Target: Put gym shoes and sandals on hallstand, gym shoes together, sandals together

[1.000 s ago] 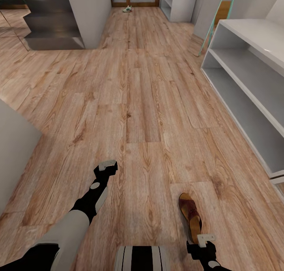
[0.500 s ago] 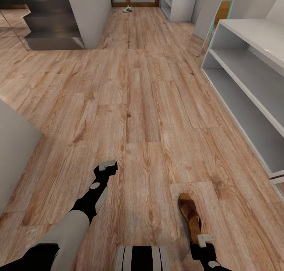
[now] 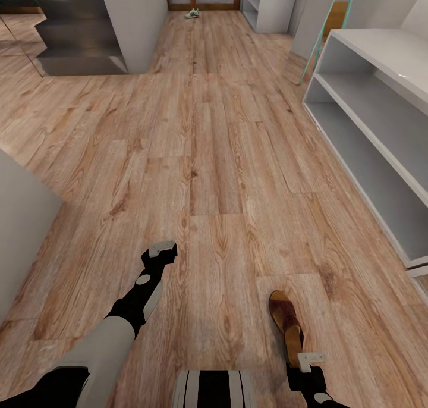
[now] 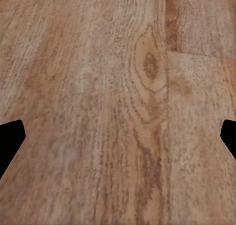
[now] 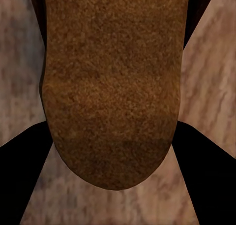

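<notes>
We watched the right gripper (image 3: 311, 358) sitting low at the heel end of the sandal (image 3: 287, 326), and in its wrist view our two dark fingers (image 5: 204, 176) were closed in, one on each side of the rounded heel (image 5: 110, 87), with no wood showing between fingertip and leather on either side, so the claw was closed and gripping the heel. The sandal lay flat on the corridor floor (image 3: 214, 158), toe pointing away from us, its reddish-brown strap over the front and the tan insole running back toward the gripper. Up close the insole looked grainy and mid-brown, darker at the rim. Our left gripper (image 3: 161, 253) hung over bare planks well apart from the sandal; in the left wrist view its finger (image 4: 10, 141) and the other one peeked in from opposite edges with wood grain and a knot between them, so that claw was open, and empty. Over on our right stood the hallstand (image 3: 380, 99), white-grey, its bench top and long open compartments in view, near the sandal but not touching it. Far down the corridor, by the wooden doorway, we picked out one gym shoe (image 3: 191, 13), small and pale with a hint of green, resting on the floor beside the narrower white shelf unit (image 3: 270, 3).
</notes>
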`<state>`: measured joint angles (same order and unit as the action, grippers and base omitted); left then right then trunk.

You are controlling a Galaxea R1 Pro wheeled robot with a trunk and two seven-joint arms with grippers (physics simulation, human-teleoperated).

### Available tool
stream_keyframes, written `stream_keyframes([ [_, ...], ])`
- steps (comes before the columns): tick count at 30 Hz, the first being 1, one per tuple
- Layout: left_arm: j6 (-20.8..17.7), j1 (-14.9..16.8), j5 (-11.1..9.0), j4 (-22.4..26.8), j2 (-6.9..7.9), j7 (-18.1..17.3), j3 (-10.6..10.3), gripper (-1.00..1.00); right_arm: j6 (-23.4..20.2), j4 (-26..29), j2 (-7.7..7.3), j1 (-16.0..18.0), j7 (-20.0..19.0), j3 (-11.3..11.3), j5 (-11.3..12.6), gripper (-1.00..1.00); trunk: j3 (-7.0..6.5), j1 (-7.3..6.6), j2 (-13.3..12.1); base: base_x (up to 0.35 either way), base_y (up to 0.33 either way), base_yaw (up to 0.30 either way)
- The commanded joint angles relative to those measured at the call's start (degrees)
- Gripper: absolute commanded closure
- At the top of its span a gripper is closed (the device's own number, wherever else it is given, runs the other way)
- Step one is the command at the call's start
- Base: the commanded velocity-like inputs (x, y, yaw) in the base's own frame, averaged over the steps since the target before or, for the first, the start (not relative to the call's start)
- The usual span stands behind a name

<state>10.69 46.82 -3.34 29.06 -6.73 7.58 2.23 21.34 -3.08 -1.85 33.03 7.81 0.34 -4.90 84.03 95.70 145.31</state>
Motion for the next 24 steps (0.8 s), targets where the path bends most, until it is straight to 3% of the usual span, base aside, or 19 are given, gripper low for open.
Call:
stream_keyframes([
  [1,0.2,0.0,-0.3,-0.1,-0.04,0.0,0.1,-1.0,0.3,-0.3,0.0,0.1,0.3,0.3,-0.6,1.0,0.03,-0.01,0.0,0.0,0.0,0.0],
  [17,0.2,0.0,-0.3,-0.1,-0.04,-0.1,0.1,-1.0,0.3,-0.3,0.0,0.1,0.3,0.3,-0.6,1.0,0.03,-0.01,0.0,0.0,0.0,0.0],
  [24,0.2,0.0,-0.3,-0.1,-0.04,-0.1,0.1,-1.0,0.3,-0.3,0.0,0.1,0.3,0.3,-0.6,1.0,-1.52,-0.19,-0.1,0.0,0.0,0.0],
])
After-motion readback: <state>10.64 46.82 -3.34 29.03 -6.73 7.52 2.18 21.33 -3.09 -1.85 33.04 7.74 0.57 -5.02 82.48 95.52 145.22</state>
